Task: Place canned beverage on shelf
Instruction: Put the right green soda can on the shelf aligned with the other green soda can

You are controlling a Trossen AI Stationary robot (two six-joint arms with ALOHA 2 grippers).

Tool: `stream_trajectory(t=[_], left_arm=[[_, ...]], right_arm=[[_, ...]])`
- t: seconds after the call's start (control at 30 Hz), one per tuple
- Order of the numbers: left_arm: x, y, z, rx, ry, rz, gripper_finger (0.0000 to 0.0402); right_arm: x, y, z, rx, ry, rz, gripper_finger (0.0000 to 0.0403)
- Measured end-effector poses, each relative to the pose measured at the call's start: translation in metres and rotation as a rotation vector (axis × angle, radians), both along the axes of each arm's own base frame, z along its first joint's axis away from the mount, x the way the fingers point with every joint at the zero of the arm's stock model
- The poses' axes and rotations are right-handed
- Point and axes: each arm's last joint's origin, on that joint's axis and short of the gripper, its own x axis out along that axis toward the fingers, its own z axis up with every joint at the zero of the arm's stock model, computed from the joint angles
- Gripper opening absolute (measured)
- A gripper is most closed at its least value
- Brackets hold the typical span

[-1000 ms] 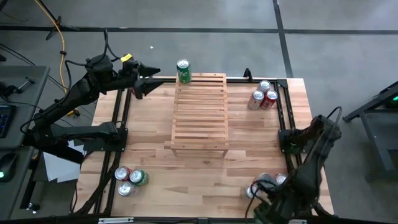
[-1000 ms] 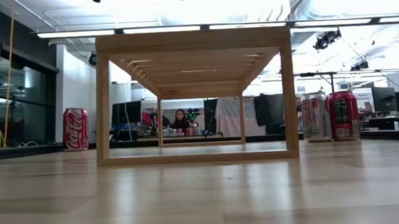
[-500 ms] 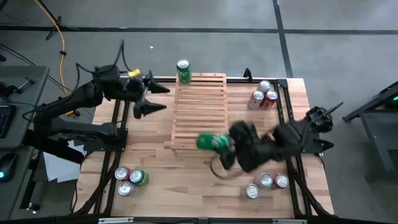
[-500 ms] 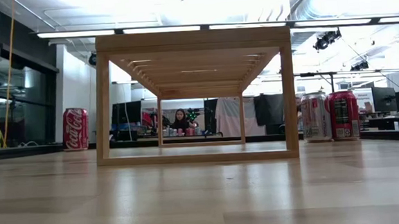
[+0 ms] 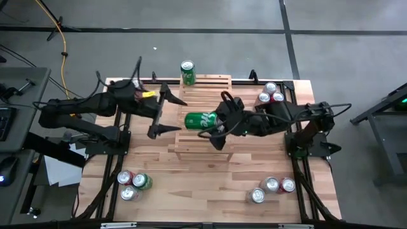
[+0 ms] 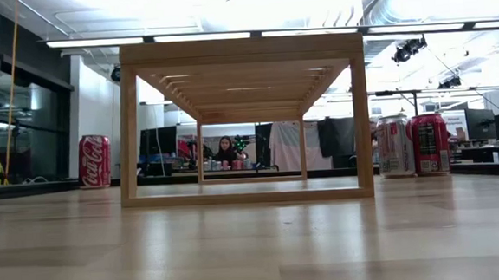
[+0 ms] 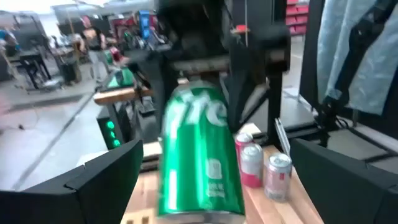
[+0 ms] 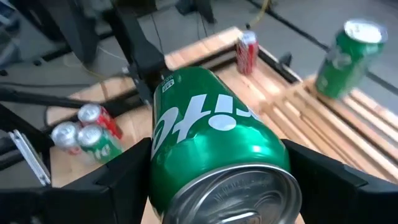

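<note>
Near edge of bench (image 5: 210, 197): three cans (image 5: 133, 184) clustered at the left corner, two red-and-silver and one green; three more cans (image 5: 272, 187) at the right corner. Mid-bench: the shelf (image 5: 205, 137), a light slatted rack, stands lengthwise at centre; seen level from the low view it is an open wooden frame (image 6: 240, 52) on short legs. Right end effector (image 5: 213, 121) reaches in over the shelf from the right side, fingers clamped on a green can (image 5: 199, 120) that lies sideways above the slats, roughly mid-length of the rack; in the right wrist view the green can (image 8: 214, 146) fills the space between both fingers, top end toward the camera. Whether the can touches the slats, cannot tell. Left end effector (image 5: 166, 114) sits just beside the shelf's left edge, fingers spread wide and holding nothing, pointed at the held can; its wrist view shows that can (image 7: 200, 158) between the wide fingers but farther off. Far side: a second green can (image 5: 187, 72) stands upright at the shelf's far end, near its left corner. A group of red-and-silver cans (image 5: 269, 95) stands near the far right corner of the bench. Low view also shows a red cola can (image 6: 94, 161) left of the frame, and a person (image 6: 225, 152) seated in the room beyond.
</note>
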Motion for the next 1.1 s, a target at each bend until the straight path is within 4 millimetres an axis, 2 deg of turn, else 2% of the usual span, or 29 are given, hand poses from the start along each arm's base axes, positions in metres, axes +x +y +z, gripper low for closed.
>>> stream_trajectory(t=[0.33,0.6,0.73,0.87,1.0,1.1], left_arm=[[0.039,-0.005,-0.017,-0.019,0.007,0.023,0.04],[0.043,-0.005,-0.017,-0.029,-0.005,0.025,0.0397],[0.043,-0.005,-0.017,-0.029,-0.007,0.027,0.0363],[0.043,-0.004,-0.017,-0.028,-0.008,0.049,0.0291],[0.041,-0.004,-0.016,-0.019,-0.009,0.07,0.0287],[0.041,-0.003,-0.016,0.009,-0.009,0.085,0.0287]], right_arm=[[0.009,-0.008,0.01,-0.048,-0.087,0.071,0.03],[0.01,-0.009,0.011,-0.064,-0.093,0.074,0.03],[0.011,-0.009,0.013,-0.082,-0.103,0.081,0.03],[0.011,-0.009,0.013,-0.084,-0.107,0.084,0.03],[0.011,-0.008,0.013,-0.088,-0.107,0.092,0.0303],[0.011,-0.008,0.014,-0.085,-0.112,0.093,0.0336]])
